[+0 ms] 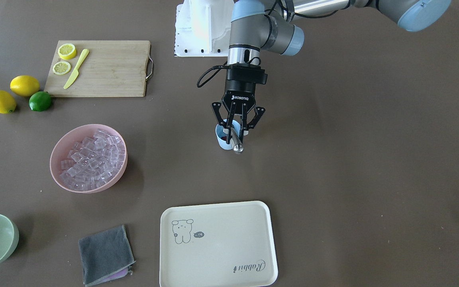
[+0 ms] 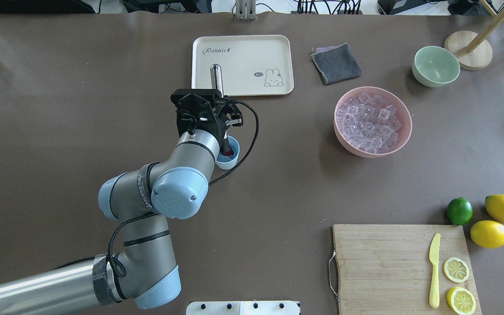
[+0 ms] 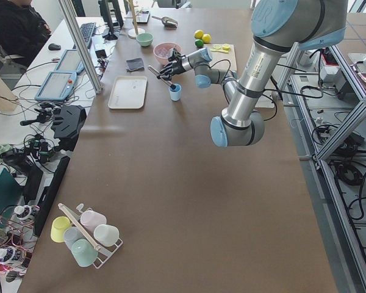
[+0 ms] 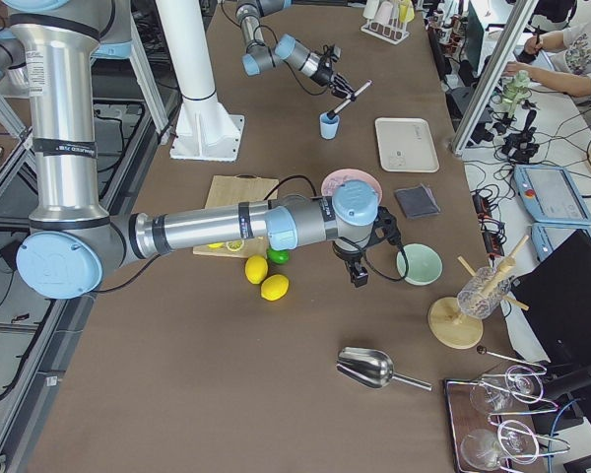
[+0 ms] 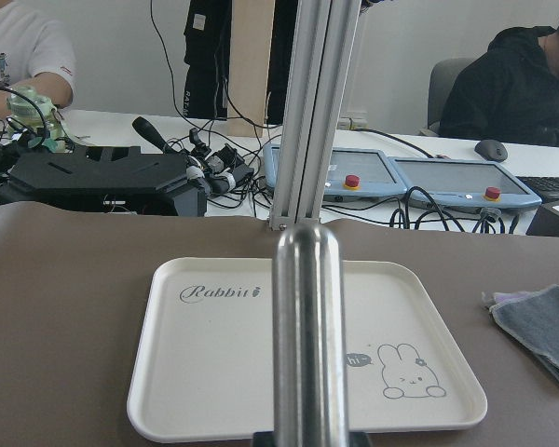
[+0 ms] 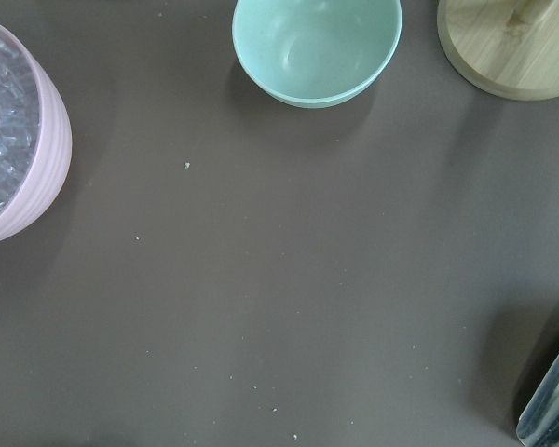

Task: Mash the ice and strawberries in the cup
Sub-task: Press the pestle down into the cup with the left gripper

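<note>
The mashing step itself appears to be in hand. The left end effector is clenched around a metal rod, a pestle of sorts, which leans at an angle with its lower end inside the cup. The cup stands upright near the middle of the surface, well apart from the tray and the pink bowl. In the overhead view a patch of red shows at the bottom of the cup beside the rod's tip: the strawberry. Whether any ice lies in the cup with it cannot be made out. The ice that can be seen fills the pink bowl.

The right end effector hangs over bare surface between the pink bowl and the green bowl. It is released, not clenched.

Nothing steadies the cup, and it looks light, so the next move calls for pressing the rod straight down its axis and twisting rather than levering sideways. A slanted push against the wall could tip or slide it. The grip on the smooth rod must be firm enough that it does not slip upward under load.
</note>
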